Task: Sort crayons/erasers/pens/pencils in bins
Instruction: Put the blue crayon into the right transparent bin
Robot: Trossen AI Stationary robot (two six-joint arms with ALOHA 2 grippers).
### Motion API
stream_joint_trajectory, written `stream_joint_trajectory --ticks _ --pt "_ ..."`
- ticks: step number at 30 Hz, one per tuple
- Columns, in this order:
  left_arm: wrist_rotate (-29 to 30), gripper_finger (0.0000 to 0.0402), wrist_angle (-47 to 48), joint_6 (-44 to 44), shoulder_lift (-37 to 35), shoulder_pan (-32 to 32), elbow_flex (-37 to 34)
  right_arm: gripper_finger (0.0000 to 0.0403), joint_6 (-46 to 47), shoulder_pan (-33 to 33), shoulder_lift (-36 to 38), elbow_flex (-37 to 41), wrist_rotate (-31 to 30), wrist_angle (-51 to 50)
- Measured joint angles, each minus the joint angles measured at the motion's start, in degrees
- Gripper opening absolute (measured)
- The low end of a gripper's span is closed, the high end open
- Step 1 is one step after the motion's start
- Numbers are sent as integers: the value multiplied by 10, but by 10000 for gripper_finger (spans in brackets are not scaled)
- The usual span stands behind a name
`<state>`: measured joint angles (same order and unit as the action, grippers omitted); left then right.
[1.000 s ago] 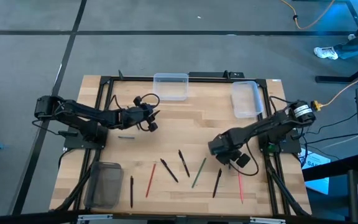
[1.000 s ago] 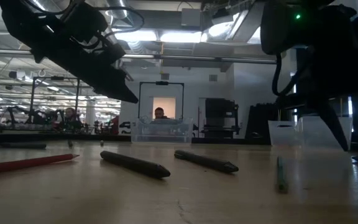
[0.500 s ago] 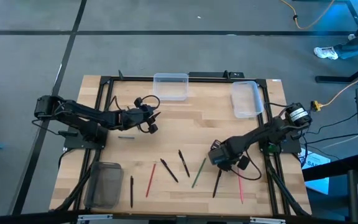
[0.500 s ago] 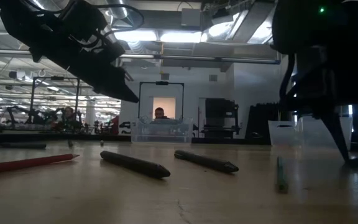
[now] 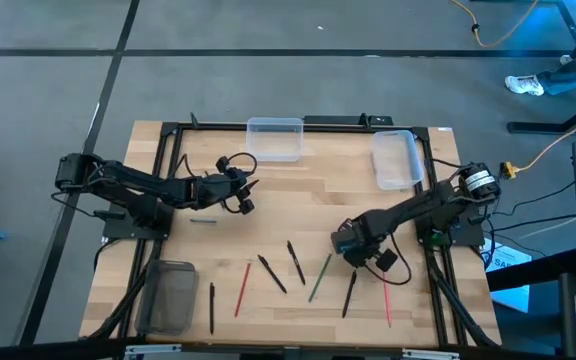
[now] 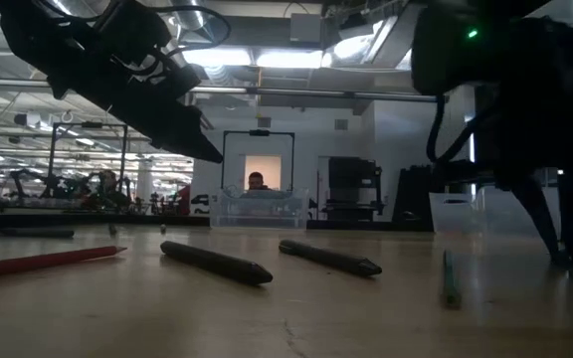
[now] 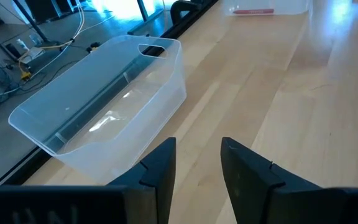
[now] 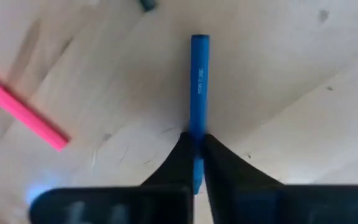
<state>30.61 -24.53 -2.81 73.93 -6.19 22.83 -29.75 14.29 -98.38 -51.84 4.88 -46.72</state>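
Right pincer: down near the front right of the pale wooden counter, its 2 dark fingers closed on a slim blue pencil-like stick.
Pink stick: lies flat on the wood close beside the blue one, not touching it.
Left pincer: hangs above the left middle of the counter, fingers parted with nothing between them, pointing toward the clear tub at the back.
Clear colourless plastic tub, back middle: sits at the far edge; looks bare inside from above.
Clear colourless plastic tub, back right: stands near the right arm's base; a red stick shows in it in the left wrist view.
Smoky dark grey translucent tub: front left corner.
Loose sticks: dark, red and green ones scattered along the front, the leftmost dark one close beside the smoky grey tub.
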Motion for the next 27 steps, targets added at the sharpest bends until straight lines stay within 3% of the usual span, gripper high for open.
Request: stream_joint_trajectory --ticks 4,12,20,27 --pt "0 120 0 2 0 0 0 29 33 -42 7 1 25 5" --pt "0 120 0 4 0 0 0 21 66 -120 97 2 -67 14" --pt "0 120 0 5 0 0 0 29 217 -260 213 1 -214 -4" --pt "0 120 0 5 0 -1 0 28 389 -388 253 1 -320 -48"
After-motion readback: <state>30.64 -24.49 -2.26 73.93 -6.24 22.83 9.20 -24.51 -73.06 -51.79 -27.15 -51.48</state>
